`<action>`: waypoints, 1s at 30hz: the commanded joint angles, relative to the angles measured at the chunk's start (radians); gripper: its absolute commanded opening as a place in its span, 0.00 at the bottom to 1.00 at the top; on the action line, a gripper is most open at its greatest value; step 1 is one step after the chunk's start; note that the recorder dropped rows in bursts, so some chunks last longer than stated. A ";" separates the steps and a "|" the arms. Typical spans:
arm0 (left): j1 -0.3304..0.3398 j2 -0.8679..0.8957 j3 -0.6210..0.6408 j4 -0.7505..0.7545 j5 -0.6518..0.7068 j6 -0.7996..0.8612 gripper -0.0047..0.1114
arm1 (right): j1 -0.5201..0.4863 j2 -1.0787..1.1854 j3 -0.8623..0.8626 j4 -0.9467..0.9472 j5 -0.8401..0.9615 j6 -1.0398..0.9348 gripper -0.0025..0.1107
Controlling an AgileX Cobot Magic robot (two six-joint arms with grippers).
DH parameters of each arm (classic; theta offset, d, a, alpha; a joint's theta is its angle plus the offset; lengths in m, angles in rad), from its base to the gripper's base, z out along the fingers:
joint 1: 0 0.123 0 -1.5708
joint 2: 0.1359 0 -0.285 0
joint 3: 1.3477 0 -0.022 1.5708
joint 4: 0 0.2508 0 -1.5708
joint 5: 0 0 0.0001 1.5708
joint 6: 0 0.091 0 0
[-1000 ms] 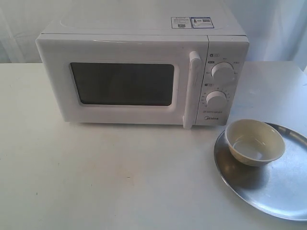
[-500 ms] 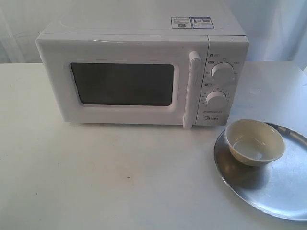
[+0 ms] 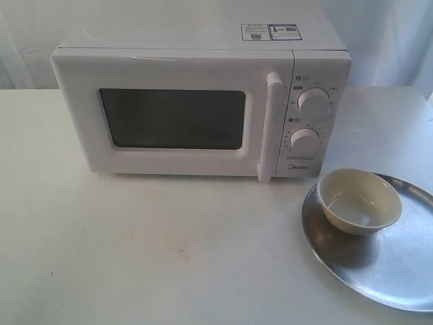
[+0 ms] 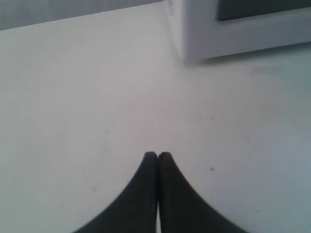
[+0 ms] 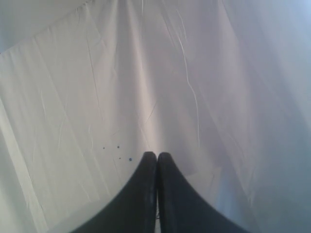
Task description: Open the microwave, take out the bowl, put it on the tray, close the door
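Small cream-beige bowl (image 3: 359, 200) sits on the shiny round steel tray (image 3: 399, 271) by the tabletop's (image 3: 169, 257) right edge. White boxy microwave (image 3: 203, 40), door (image 3: 176, 68) shut. Left gripper (image 4: 157, 155) and right gripper (image 5: 156, 154) both pinched together, empty.

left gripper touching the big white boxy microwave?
Apart. The left wrist view shows bare white table between the shut black left gripper and the near corner of the large white boxy microwave.
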 commanded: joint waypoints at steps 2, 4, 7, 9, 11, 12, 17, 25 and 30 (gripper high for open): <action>-0.119 -0.004 0.003 -0.044 0.003 0.106 0.04 | 0.001 -0.005 0.004 -0.001 -0.008 -0.007 0.02; -0.097 -0.004 0.003 -0.077 0.006 0.116 0.04 | 0.001 -0.005 0.004 -0.001 -0.008 -0.007 0.02; 0.003 -0.004 0.003 -0.146 0.017 0.114 0.04 | 0.001 -0.005 0.004 -0.001 -0.008 -0.007 0.02; 0.088 -0.004 0.003 -0.163 0.021 0.114 0.04 | 0.001 -0.005 0.004 -0.001 -0.008 -0.007 0.02; 0.157 -0.004 0.003 -0.171 0.025 0.143 0.04 | 0.001 -0.005 0.004 -0.001 -0.009 -0.007 0.02; 0.175 -0.004 0.003 -0.173 0.025 0.178 0.04 | 0.001 -0.005 0.004 -0.001 -0.007 -0.007 0.02; 0.180 -0.004 0.003 -0.203 0.023 0.215 0.04 | 0.001 -0.005 0.004 -0.003 -0.007 -0.007 0.02; 0.180 -0.004 0.003 -0.262 0.009 0.402 0.04 | 0.001 -0.005 0.004 -0.003 -0.007 -0.007 0.02; 0.180 -0.004 0.003 -0.262 0.009 0.402 0.04 | 0.001 -0.005 0.004 -0.003 -0.009 -0.007 0.02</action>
